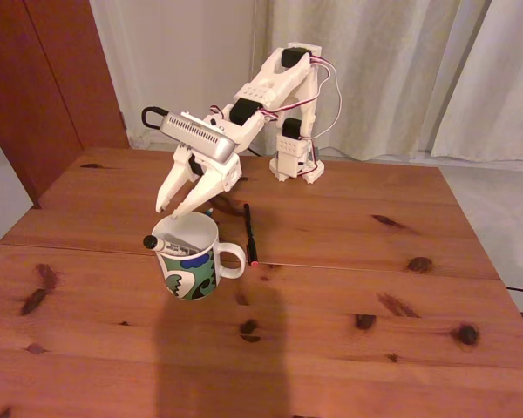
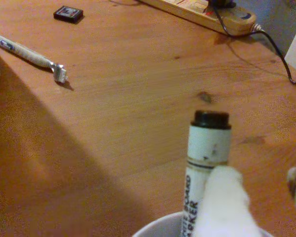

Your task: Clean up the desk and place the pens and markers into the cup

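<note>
Inside the cup (image 1: 194, 261), near the worktop's (image 1: 349, 348) middle in the fixed view, a white marker (image 2: 205, 163) leans on the rim, black cap up. Just right of the cup lies a thin black pen (image 1: 249, 232). Above the cup hangs the gripper (image 1: 172, 211), jaws apart and holding nothing. Further off, the wrist view shows a power strip (image 2: 207, 12) and a small dark card (image 2: 68, 13).

White printed arm with black servo motors

The links of the arm (image 1: 270, 96) are moulded in white plastic; black servos are seated at the joints, thin red and white cables are looped alongside, and two long tapered white fingers (image 1: 167, 193) are fitted to the gripper (image 1: 170, 212).
</note>
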